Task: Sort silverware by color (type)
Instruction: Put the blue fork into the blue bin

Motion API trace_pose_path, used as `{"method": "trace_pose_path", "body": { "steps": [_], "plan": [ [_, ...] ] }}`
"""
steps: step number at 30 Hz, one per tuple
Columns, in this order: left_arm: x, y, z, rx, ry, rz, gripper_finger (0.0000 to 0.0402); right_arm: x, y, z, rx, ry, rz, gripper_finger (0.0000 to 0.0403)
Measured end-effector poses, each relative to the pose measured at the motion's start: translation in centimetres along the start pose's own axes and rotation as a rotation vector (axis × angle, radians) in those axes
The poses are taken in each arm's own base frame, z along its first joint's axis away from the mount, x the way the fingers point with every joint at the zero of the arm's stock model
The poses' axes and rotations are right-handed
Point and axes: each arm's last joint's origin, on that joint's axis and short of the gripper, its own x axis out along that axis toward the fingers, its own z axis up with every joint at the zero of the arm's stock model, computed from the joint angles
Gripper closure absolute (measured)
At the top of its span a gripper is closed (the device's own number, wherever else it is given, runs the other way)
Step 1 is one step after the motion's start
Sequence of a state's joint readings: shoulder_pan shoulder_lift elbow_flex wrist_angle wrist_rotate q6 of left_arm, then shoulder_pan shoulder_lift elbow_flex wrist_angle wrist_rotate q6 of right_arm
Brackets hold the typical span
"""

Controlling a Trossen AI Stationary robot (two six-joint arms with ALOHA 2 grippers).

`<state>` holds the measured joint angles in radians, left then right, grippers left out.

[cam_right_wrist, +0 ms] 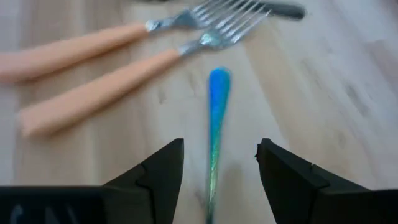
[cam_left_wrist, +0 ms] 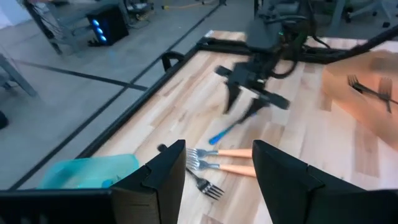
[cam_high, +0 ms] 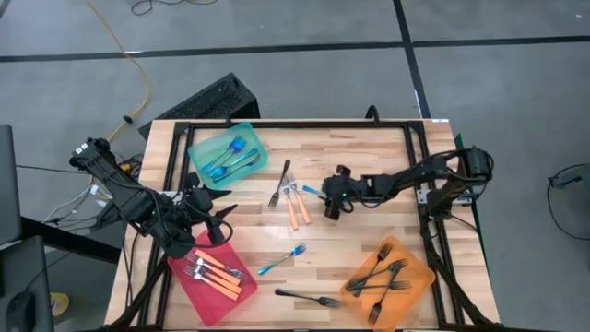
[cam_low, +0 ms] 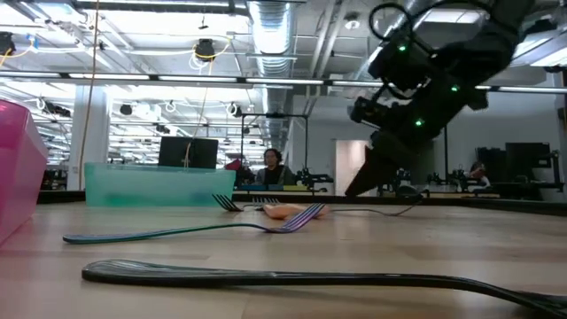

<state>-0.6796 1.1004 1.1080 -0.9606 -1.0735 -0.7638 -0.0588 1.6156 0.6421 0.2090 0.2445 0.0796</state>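
The slim blue-handled fork (cam_right_wrist: 215, 118) lies on the wooden tabletop (cam_high: 369, 157), just beside 2 orange-handled forks (cam_right_wrist: 93, 62). The right gripper (cam_high: 333, 195) hovers over it, jaws released; closing off-centre could push it against them. The left gripper (cam_high: 207, 217) waits near the red tray (cam_high: 189, 281), jaws released.

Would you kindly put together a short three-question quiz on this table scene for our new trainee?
1. True or false: the right end effector is open above a blue fork on the table.
2. Which tray holds black forks? A) teal tray B) red tray C) orange tray
3. Fill in: the two orange forks loose mid-table match those in the ___ tray.

Key: 1 true: its fingers stand apart with the blue fork between them, not gripped. 2 C. 3 red.
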Motion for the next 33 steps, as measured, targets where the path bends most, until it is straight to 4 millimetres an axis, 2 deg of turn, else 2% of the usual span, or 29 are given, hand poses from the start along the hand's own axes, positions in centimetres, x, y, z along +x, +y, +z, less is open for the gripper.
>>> {"method": "trace_pose_path", "body": {
  "steps": [3, 6, 14, 18, 28, 31, 33],
  "plan": [
    [0.0, 0.0, 0.0, 0.002, -0.012, 0.011, 0.0230, 0.3, -0.2, -0.8, 0.016, -0.048, 0.017, 0.0180],
    [0.0, 0.1, 0.1, -0.002, -0.017, 0.017, 0.0230, 0.7, -0.5, -2.1, 0.018, -0.020, 0.008, 0.0180],
    [0.0, 0.1, 0.1, -0.005, -0.025, 0.023, 0.0230, 1.9, -0.9, -3.2, 0.092, 0.012, 0.006, 0.0188],
    [0.0, 0.1, 0.1, -0.005, -0.026, 0.025, 0.0230, 2.5, -0.9, -3.9, 0.129, 0.047, -0.002, 0.0224],
    [0.0, 0.1, 0.1, -0.006, -0.024, 0.022, 0.0230, 2.8, -1.1, -4.1, 0.192, 0.062, -0.011, 0.0353],
    [0.0, 0.0, 0.1, -0.007, -0.025, 0.022, 0.0230, 2.8, -1.1, -4.1, 0.218, 0.056, -0.013, 0.0377],
    [0.0, 0.0, 0.1, -0.009, -0.025, 0.021, 0.0230, 2.8, -1.1, -4.1, 0.244, 0.044, -0.013, 0.0377]
  ]
}}
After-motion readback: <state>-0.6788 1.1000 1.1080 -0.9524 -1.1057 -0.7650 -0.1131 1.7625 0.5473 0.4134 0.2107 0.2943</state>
